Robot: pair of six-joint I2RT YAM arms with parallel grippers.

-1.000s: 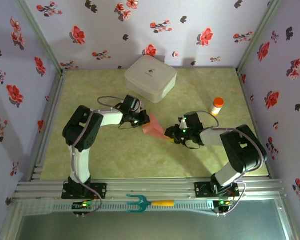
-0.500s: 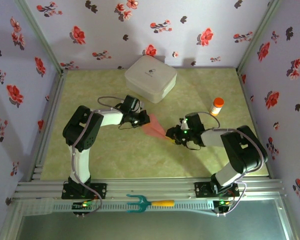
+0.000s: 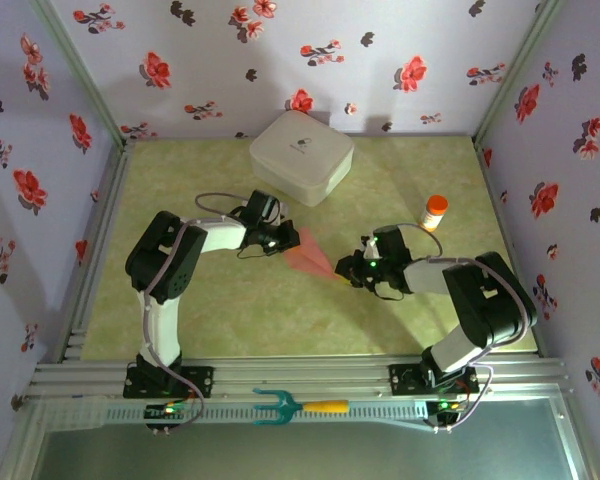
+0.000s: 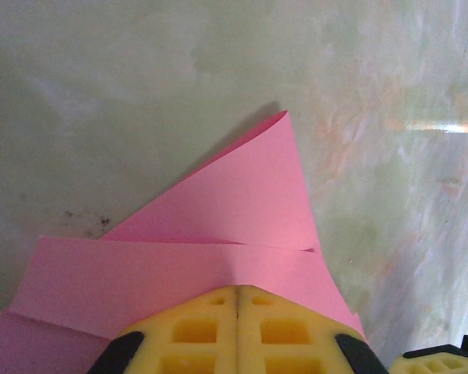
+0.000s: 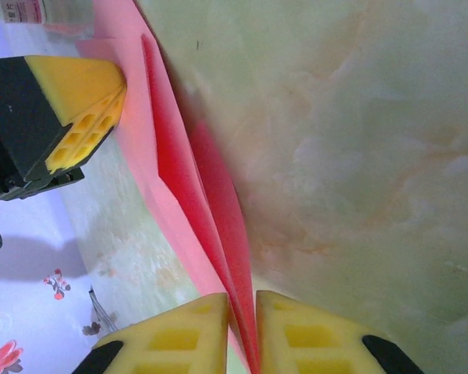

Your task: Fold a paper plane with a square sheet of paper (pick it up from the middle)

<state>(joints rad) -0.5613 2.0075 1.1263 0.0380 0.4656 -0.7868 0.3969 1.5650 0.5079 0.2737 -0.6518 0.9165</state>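
The left end effector held one folded sheet, and the right one was closing on it. The left end effector had its yellow pads pressed flat together on the wide rear of the paper plane, whose pink flaps fanned out ahead of it. The right end effector stood narrow, its pads closing on the stacked layers at the pointed end. The plane lay low over the desk, near its middle and between the two arms. It was in front of the white rounded box and well apart from the orange-capped bottle. The step in hand appeared to be setting the centre ridge. To do it well, the left clamp should probably serve as a fixed anchor while the right one works in line with the crease. That would keep the layers square on one another, and the tension should stay gentle, since thin paper held at both ends could tear or skew. No writing could be read: a small dark mark on the box lid was too small, and a printed label in the right wrist view was blurred.
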